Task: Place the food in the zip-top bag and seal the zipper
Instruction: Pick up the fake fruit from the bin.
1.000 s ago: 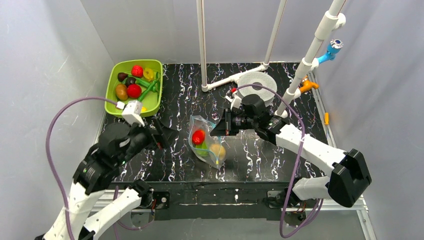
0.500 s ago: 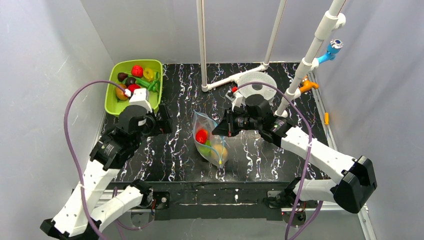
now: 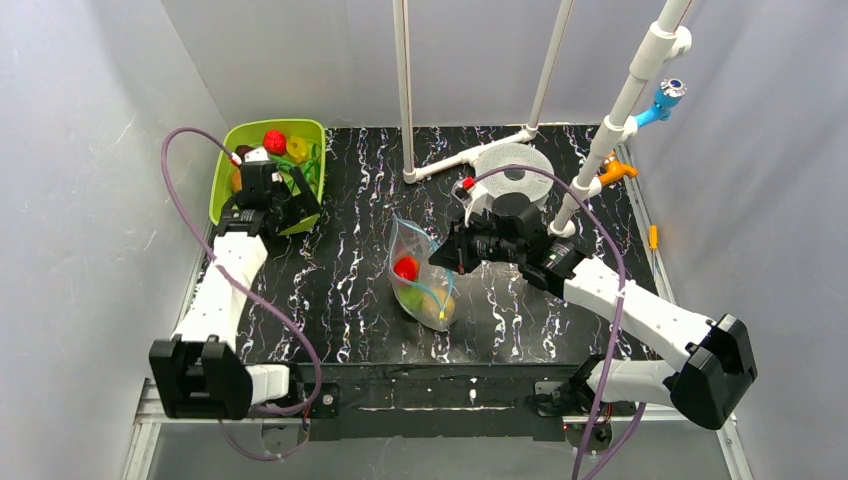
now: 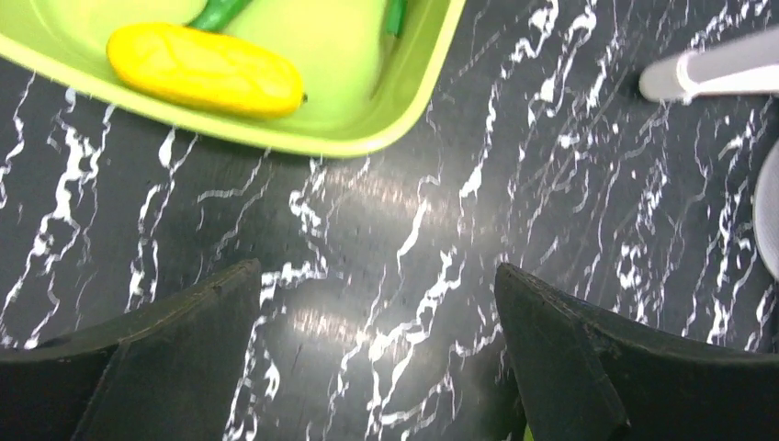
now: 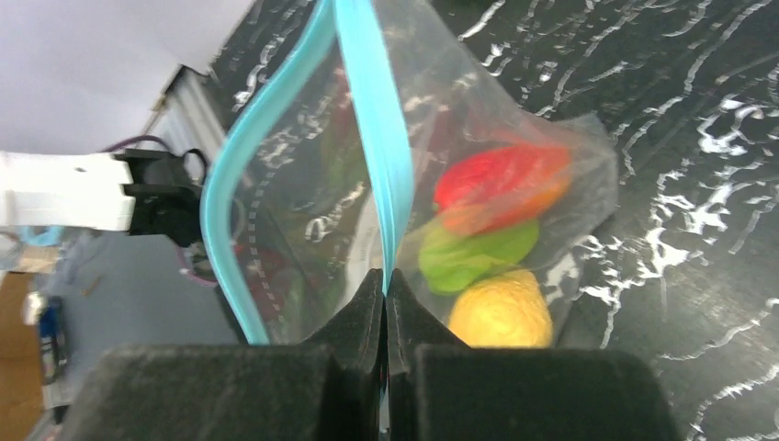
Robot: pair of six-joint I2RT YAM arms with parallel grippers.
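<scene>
**Clear plastic bag held open by one lip; zipper unsealed**

Nearest the robot, the zip-top bag [image 3: 420, 285] rests on the black marbled surface [image 3: 340, 300] near its middle. A red piece [image 5: 501, 184], a green piece [image 5: 478, 253] and a yellow piece [image 5: 501, 312] lie in its lower end. The right tool [image 5: 386, 285] is clamped on one lip of the zipper [image 5: 372, 119]. The other lip bows away to the left, so the mouth gapes.

Judgement: the lip is held up to keep the mouth open for more food, and sealing is not yet due.

Farther back, the left tool [image 4: 375, 276] hangs with its fingers wide apart and nothing between them. It is over bare surface, just short of the lime-green tray [image 4: 367, 142]. It is probably lined up for another piece, perhaps the yellow item [image 4: 207, 69] by the tray's near wall.

Not established:
- The exact bite on the strip is hidden between the closed fingers.
- The tray's contents are partly covered by the left arm [image 3: 225, 280] from above and cut off in the wrist view.
</scene>
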